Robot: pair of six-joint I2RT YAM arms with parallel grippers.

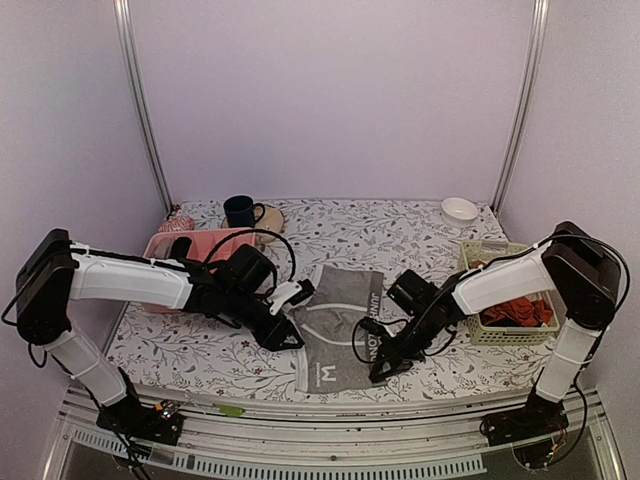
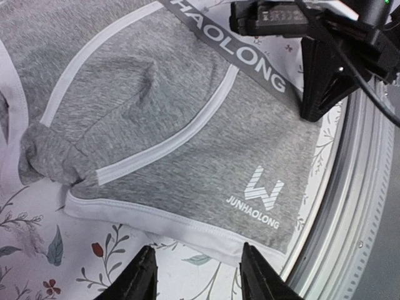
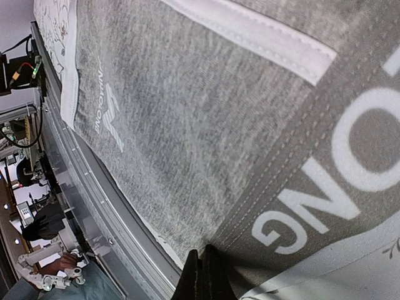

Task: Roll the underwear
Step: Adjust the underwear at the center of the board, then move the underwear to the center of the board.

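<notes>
The grey underwear [image 1: 338,318] lies spread flat on the flowered table, its dark lettered waistband [image 2: 250,59] on the right and its pale-trimmed leg hems on the left. The crotch [image 2: 47,156] is bunched into a small lump. My left gripper [image 2: 197,276] is open over bare table, just short of the near leg hem [image 2: 187,226]. In the top view this left gripper [image 1: 287,336] hangs at the garment's left side. My right gripper [image 3: 204,275] is shut, its tips touching the cloth beside the waistband's near end [image 3: 300,212], close to the table's front edge.
A pink basket [image 1: 205,240] and a dark mug [image 1: 239,211] stand at the back left. A white bowl [image 1: 459,210] sits at the back right. A pale basket [image 1: 478,330] holding orange-red garments [image 1: 520,310] stands right of the underwear. The metal front rail [image 2: 350,206] runs close by.
</notes>
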